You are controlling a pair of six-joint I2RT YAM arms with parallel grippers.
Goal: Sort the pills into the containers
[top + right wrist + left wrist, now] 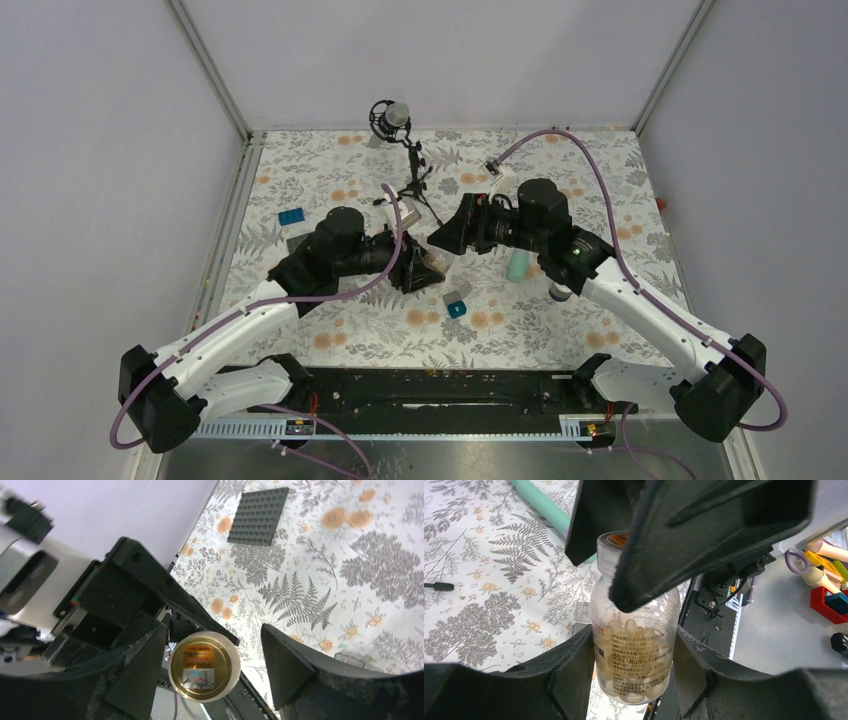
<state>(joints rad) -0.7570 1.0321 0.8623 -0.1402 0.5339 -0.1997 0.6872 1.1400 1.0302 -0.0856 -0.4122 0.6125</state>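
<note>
Sitting heaped in the lower part of a small clear glass jar (634,680), the pills (624,630) are showing as pale amber pellets behind a printed label. The jar is held tilted in the air over the middle of the counter (560,330), which is wearing a floral cloth. The left gripper (631,640) is holding the jar, its jaws clamping the lower body from both sides. The right gripper (212,640) is reaching in at the jar's round top, its jaws standing apart and straddling it with space showing on at least one side. The jar is capped.

The mint-green organizer strip (518,265) is lying partly hidden under the right arm. The teal cube (457,309) and grey cube (452,297) are sitting side by side just nearer the arm bases. A dark studded plate (258,516) is lying flat by the left arm, and a blue brick (292,216) is resting beyond it.
</note>
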